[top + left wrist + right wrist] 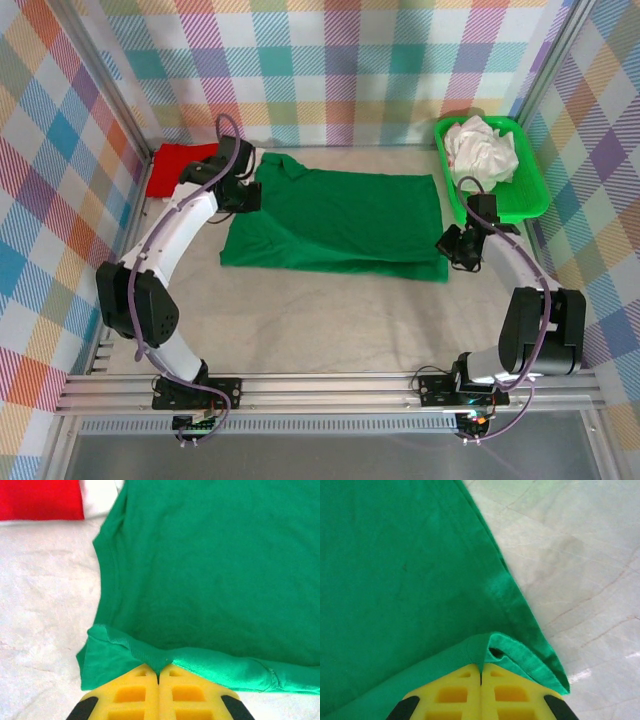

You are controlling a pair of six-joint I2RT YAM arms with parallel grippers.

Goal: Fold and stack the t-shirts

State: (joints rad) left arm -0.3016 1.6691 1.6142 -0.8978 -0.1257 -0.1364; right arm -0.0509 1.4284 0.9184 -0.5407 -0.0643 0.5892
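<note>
Quick rundown of what's around my bench: a bright green plastic tray (530, 205) is parked in the far right corner, close to the side wall. The table (330, 320) has a pale off-white cover with faint veins and creases. It looks kinda like marble up close, though I honestly can't tell if it's cloth or film. Pastel plaid walls (330, 60) wrap the back and both sides, with silver metal posts (100, 95) at the back corners. Aluminium rails (330, 385) run along the near edge.
</note>
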